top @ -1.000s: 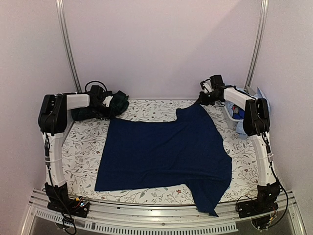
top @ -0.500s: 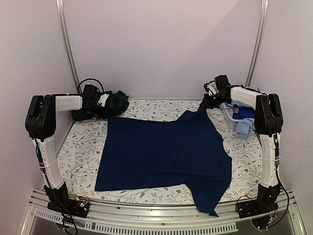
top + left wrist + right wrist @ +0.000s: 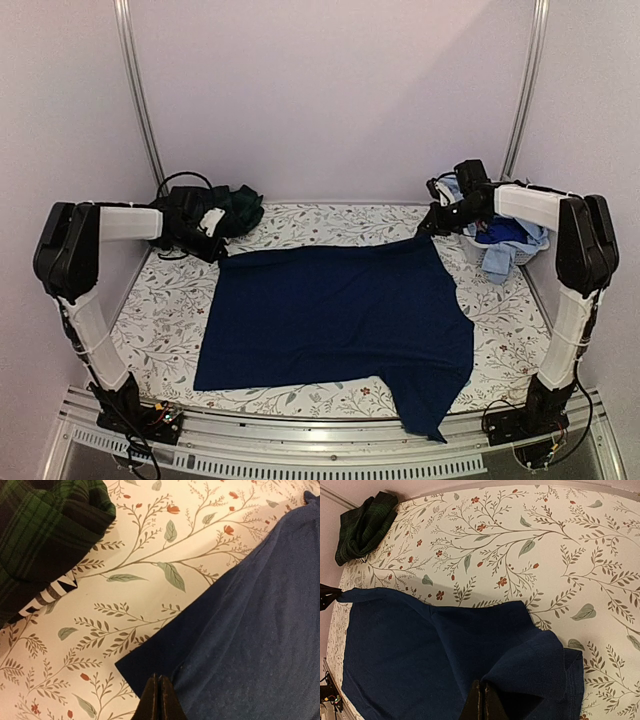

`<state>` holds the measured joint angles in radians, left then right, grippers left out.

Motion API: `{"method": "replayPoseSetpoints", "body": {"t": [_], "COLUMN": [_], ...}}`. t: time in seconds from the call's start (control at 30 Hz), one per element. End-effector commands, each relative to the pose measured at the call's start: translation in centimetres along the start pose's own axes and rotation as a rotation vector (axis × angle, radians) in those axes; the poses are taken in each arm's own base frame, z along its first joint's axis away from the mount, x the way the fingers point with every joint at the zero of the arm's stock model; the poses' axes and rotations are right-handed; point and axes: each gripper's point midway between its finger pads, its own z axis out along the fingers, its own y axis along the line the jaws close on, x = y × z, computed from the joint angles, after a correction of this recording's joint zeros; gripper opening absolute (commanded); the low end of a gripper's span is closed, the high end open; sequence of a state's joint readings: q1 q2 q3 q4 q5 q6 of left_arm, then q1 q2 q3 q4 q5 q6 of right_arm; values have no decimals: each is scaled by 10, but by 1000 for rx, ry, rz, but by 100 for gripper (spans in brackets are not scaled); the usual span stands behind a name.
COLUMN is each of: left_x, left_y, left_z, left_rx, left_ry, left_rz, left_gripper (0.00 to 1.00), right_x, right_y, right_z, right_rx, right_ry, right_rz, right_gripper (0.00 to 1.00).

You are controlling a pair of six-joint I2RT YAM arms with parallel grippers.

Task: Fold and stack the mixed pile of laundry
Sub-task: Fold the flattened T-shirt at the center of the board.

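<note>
**Counter and covering.** The counter (image 3: pixel 300 428) is covered by a white floral sheet (image 3: pixel 165 320) printed with leafy vines.

**Main item.** A navy T-shirt (image 3: pixel 340 320) lies spread across the middle of the sheet, mostly flat. Its far edge runs between the two claws. One sleeve hangs over the near edge towards the near right corner.

**Left claw.** The left claw (image 3: pixel 159 702) sits low at the shirt's far left corner. Its fingers are pressed fully together on the fabric edge, with no gap visible. The right wrist view shows that corner drawn to a point at the claw tip.

**Right claw.** The right claw (image 3: pixel 481 702) is at the shirt's far right corner. Its fingers are likewise closed tight, pinching a raised fold of navy cloth. The fabric around the grip is lifted and creased, and the rest lies on the sheet.

**Remaining laundry.**
- A dark green plaid piece (image 3: pixel 238 207) is bunched in the far left corner, just beside the left arm and apart from the T-shirt.
- The light blue garments (image 3: pixel 505 250) are heaped at the right edge near the far right corner, behind the right arm. Darker blue cloth shows among them, and how many pieces there are cannot be told.
</note>
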<state>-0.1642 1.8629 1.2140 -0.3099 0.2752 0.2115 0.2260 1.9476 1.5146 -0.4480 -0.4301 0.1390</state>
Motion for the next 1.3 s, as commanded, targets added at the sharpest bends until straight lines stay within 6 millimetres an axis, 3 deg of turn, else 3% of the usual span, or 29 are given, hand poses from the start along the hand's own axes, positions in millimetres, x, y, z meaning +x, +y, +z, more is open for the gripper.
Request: {"method": "replayPoseSetpoints", "body": {"t": [0.0, 0.13, 0.3, 0.43, 0.53, 0.77, 0.87, 0.93, 1.1, 1.27], "left_x": [7, 28, 54, 69, 70, 42, 34, 34, 44, 63], "left_y": [-8, -7, -17, -24, -23, -16, -11, -11, -14, -19], "left_z": [-16, -18, -6, 3, 4, -14, -21, -21, -14, -7], "left_rx": [-38, -69, -52, -65, -74, -123, -147, -148, -127, -105], "left_ry": [9, 53, 116, 161, 161, 93, 74, 73, 106, 159], "left_rz": [57, 56, 62, 93, 92, 113, 130, 140, 157, 172], "left_gripper": [0, 0, 0, 0, 0, 0, 0, 0, 0, 0], "right_x": [15, 48, 93, 106, 111, 76, 72, 80, 123, 146], "right_y": [22, 28, 14, 2, -1, 15, 24, 30, 33, 20], "right_z": [-19, -25, -22, -16, -10, -31, -44, -49, -42, -25], "right_rx": [-31, -32, 17, 57, 57, 43, 28, 7, -13, 13], "right_ry": [2, 43, 110, 144, 170, 124, 115, 125, 195, 231], "right_rz": [-28, -6, 34, 28, 24, -6, -8, 13, 58, 79], "right_gripper": [0, 0, 0, 0, 0, 0, 0, 0, 0, 0]}}
